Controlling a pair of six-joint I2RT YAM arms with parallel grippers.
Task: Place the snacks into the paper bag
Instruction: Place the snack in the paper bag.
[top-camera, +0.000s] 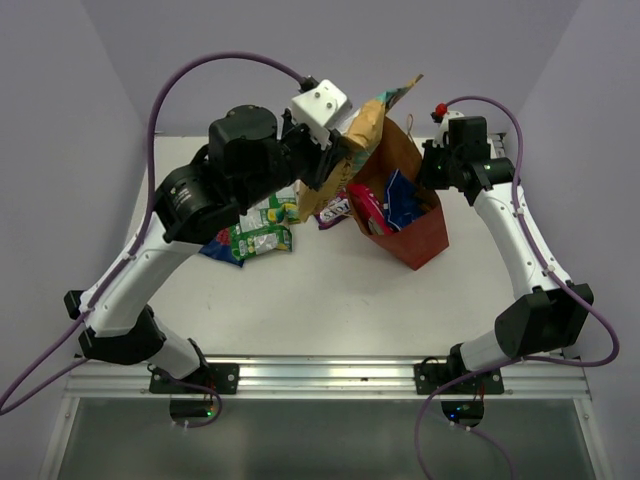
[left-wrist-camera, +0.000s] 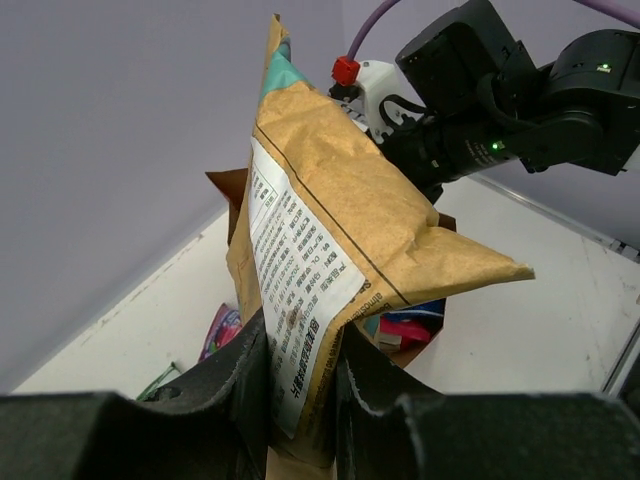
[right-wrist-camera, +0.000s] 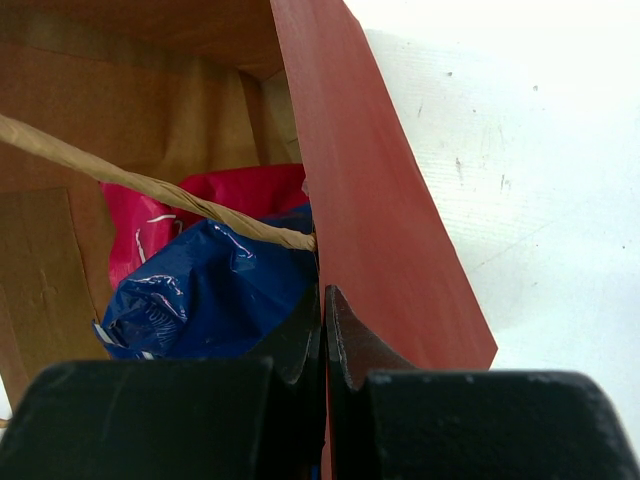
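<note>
The left gripper is clamped on the tan packet — long axis roughly upright — just left of the bag mouth. The right gripper pinches the bag's right wall — so the drop likely lies rightward and down.

Lilac walls; white table; metal rail along near edge.

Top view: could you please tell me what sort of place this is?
Probably a robot lab cell: bare lilac walls box in a white table, with a left arm and right arm bolted to its edge rail.
</note>
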